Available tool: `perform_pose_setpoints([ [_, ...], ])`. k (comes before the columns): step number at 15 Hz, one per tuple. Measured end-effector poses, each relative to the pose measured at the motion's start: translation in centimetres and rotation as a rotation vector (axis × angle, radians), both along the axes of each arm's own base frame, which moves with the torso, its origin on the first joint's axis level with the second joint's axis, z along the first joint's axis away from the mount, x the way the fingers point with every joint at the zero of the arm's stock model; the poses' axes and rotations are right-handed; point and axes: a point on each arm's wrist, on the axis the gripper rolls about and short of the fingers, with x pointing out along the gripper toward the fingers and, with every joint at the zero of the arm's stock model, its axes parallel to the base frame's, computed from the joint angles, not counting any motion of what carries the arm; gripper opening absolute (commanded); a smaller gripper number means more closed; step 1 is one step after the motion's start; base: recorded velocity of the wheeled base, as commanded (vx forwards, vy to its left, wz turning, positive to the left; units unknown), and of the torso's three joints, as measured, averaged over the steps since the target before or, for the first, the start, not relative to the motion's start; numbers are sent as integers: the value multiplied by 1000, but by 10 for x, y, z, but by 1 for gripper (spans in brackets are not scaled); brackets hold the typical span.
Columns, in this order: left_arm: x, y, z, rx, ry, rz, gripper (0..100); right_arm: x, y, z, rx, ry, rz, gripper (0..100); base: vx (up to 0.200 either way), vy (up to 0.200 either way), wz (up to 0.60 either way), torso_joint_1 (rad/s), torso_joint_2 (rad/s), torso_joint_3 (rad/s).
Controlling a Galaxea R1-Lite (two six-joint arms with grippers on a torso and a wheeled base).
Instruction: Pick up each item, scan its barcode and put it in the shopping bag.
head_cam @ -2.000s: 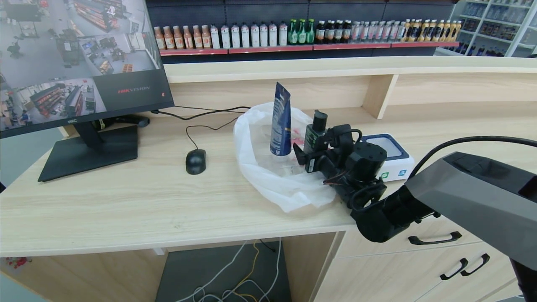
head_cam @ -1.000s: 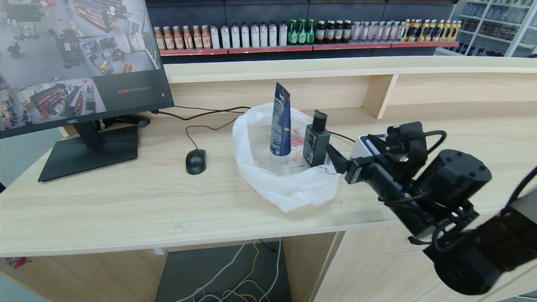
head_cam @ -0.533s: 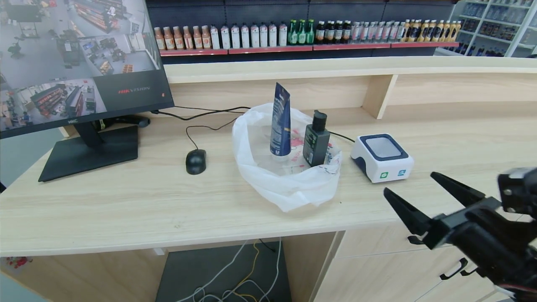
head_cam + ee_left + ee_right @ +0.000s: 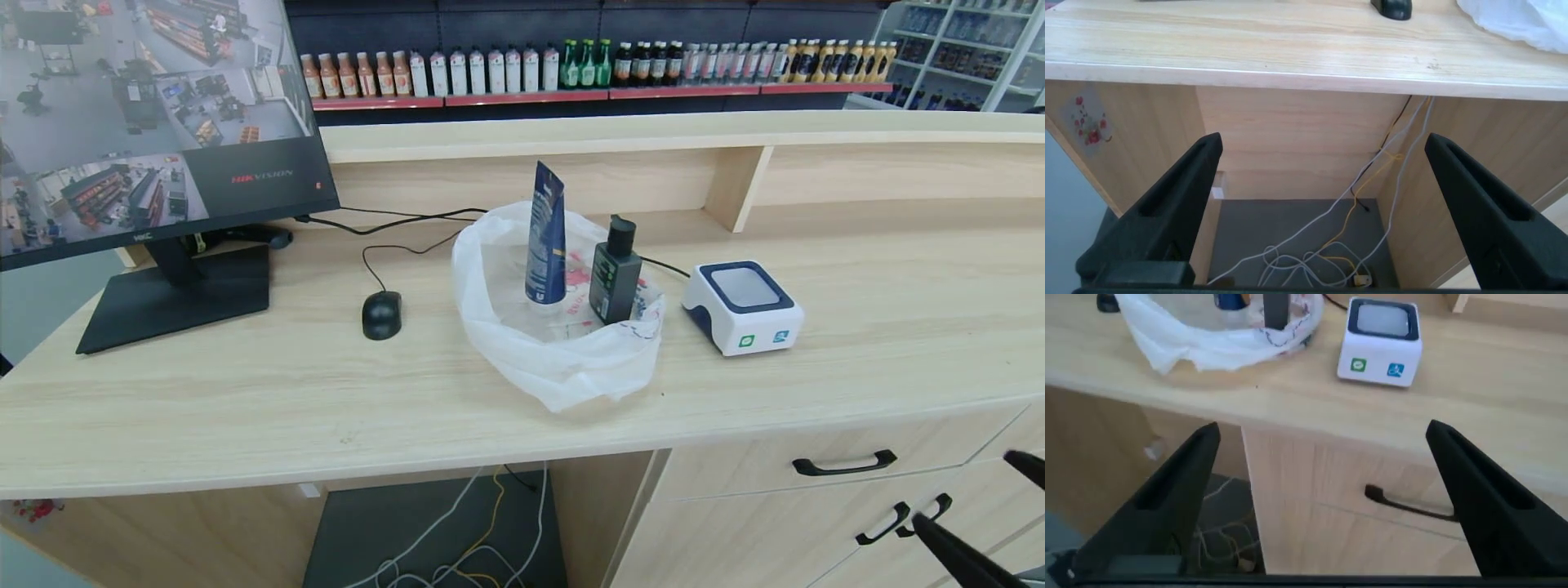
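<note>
- While my right pincer hangs wide, the tube and bottle stand upright in the shopping bag.
- My left pincer — wide too — sits low by the bench.

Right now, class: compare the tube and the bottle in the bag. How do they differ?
The tube is blue; the bottle is dark. The tube is taller, tapering to a flat crimped top; the bottle is shorter and boxy, with a black cap. Both stand upright, side by side, in the white bag.

The head view's lower right corner cuts off the right pincer behind its fingertips.
</note>
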Motion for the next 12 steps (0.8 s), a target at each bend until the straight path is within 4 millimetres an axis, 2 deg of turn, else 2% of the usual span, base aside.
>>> perform_pose_setpoints([
  [4, 0, 0, 0, -1, 0, 0, 100, -58, -28, -47, -128, 186, 52, 100, 0, 0, 0, 0, 0, 0],
  [5, 0, 0, 0, 0, 0, 0, 100, -67, -32, -51, -123, 175, 60, 100, 0, 0, 0, 0, 0, 0],
  [9, 0, 0, 0, -1, 0, 0, 100, -77, -36, -50, -66, 79, 123, 100, 0, 0, 0, 0, 0, 0],
  [12, 0, 0, 0, 0, 0, 0, 100, -78, -35, -49, -32, 84, 23, 100, 0, 0, 0, 0, 0, 0],
])
